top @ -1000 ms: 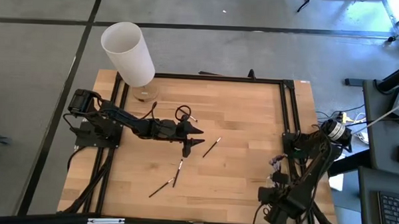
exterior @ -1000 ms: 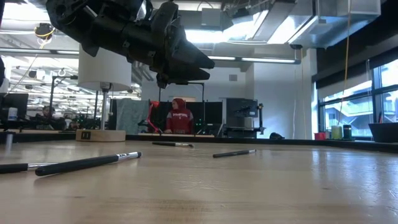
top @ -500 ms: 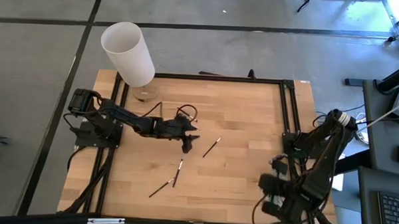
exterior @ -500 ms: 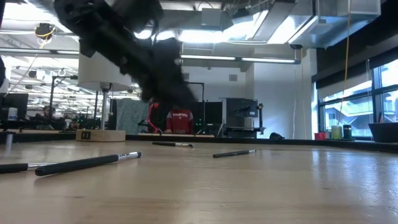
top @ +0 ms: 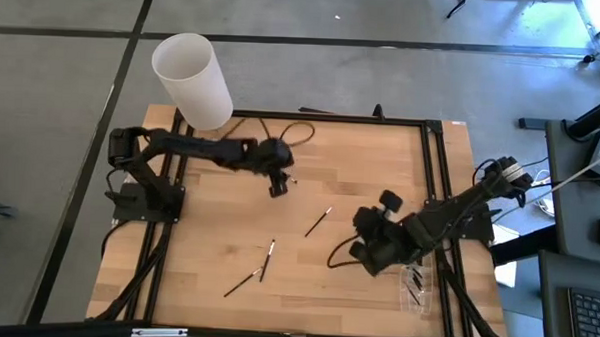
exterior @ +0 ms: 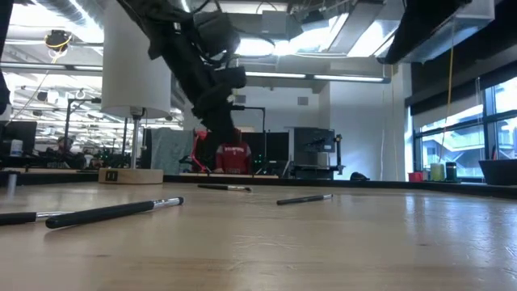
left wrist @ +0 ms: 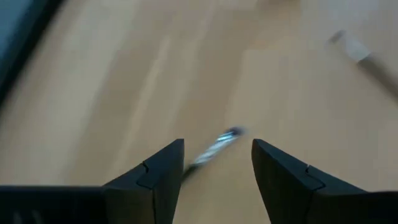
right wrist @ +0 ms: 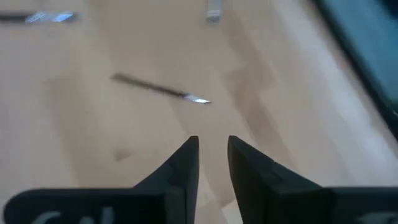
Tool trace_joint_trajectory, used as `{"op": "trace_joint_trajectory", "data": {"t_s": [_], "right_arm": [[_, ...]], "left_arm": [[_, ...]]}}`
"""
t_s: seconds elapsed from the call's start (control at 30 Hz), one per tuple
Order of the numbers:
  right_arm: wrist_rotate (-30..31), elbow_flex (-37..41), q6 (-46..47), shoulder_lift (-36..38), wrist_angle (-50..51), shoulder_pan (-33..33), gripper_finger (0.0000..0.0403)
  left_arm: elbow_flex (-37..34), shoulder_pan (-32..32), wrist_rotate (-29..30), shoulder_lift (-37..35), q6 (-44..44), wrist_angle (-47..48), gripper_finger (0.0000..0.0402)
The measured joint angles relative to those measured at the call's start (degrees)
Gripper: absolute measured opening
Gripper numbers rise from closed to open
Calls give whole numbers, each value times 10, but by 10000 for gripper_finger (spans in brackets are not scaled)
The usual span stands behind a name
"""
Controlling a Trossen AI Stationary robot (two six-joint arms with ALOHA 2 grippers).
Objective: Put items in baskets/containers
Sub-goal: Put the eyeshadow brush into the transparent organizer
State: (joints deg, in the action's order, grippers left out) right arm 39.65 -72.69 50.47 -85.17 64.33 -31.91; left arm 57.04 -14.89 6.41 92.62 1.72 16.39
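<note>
Several thin black brushes lie flat on the wooden table: one (top: 318, 221) at the middle, two (top: 269, 257) (top: 241, 282) nearer the front, and one (top: 289, 178) farther back. My left gripper (top: 277, 189) hangs open above that far brush (left wrist: 214, 148), which shows on the table between its fingers, untouched. My right gripper (top: 360, 259) hovers right of the middle, slightly open (right wrist: 213, 139) with nothing between its fingers, facing the middle brush (right wrist: 161, 90). The clear holder (top: 417, 284), with a few brushes in it, stands at the near right.
A tall white cylinder (top: 193, 80) on a stand (exterior: 129, 175) rises at the table's far left corner. A black frame rail (top: 332, 118) borders the table. Bare wood lies between the brushes. A person sits in the room beyond the far edge.
My left gripper has gone from near the table's middle toward the far edge and tipped more steeply down, ending over the far brush. My right arm has swung from the near right corner by the holder up and toward the table's middle. No brush has moved.
</note>
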Motion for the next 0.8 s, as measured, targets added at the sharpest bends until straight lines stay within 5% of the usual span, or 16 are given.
{"op": "trace_joint_trajectory", "data": {"t_s": [0.17, 0.4, 0.57, 0.8], "right_arm": [[-94, 40, -150, 31, -96, 74, 76], [-354, 243, -259, 125, -430, 200, 56], [-307, 331, -257, 153, -596, 239, 55], [-283, 332, -325, 157, -635, 252, 55]], "left_arm": [[5, -50, -17, 0, 130, 25, 184], [5, -60, -39, 1, 226, 20, 184], [5, -58, -55, 38, 245, 10, 184], [13, -59, -56, 97, 247, 12, 184]]}}
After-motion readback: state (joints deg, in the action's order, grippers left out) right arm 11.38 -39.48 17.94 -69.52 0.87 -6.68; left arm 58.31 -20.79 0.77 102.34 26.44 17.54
